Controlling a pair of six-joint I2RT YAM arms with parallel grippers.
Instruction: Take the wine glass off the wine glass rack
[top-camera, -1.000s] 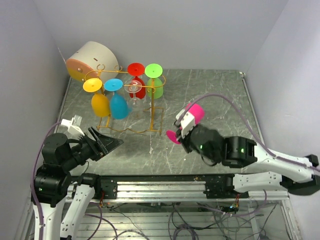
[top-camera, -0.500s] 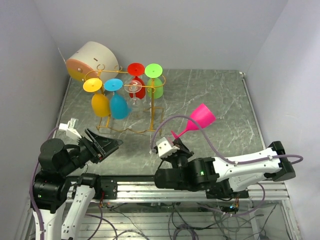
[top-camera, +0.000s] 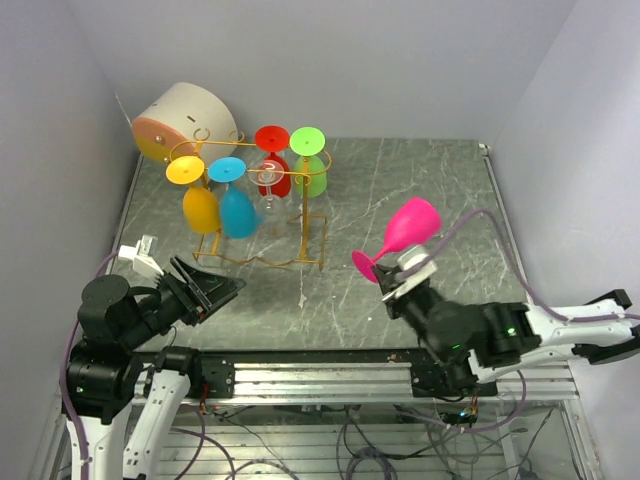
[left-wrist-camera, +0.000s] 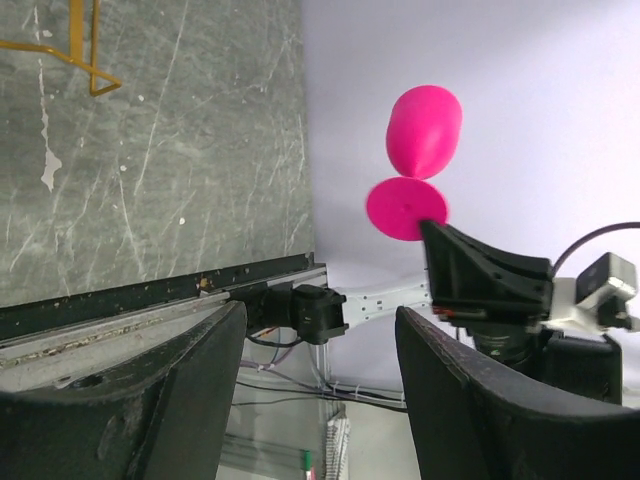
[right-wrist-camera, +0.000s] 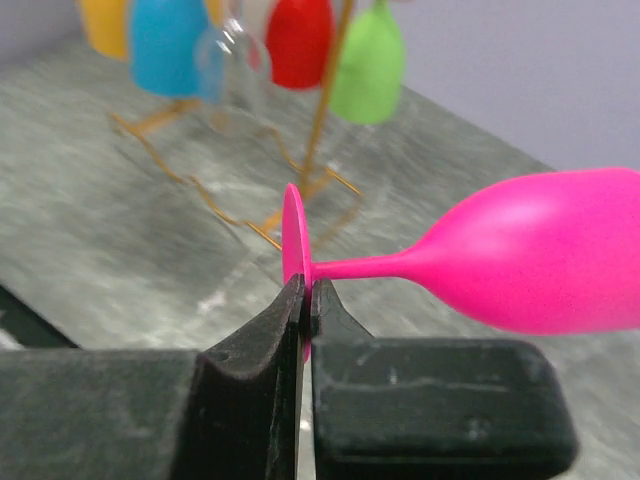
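Wine glass off wine glass rack

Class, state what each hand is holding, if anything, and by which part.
The right hand pinches the pink wine glass by the rim of its round foot. The left hand is open and holds nothing.

pink wine glass shifted right, bowl raised
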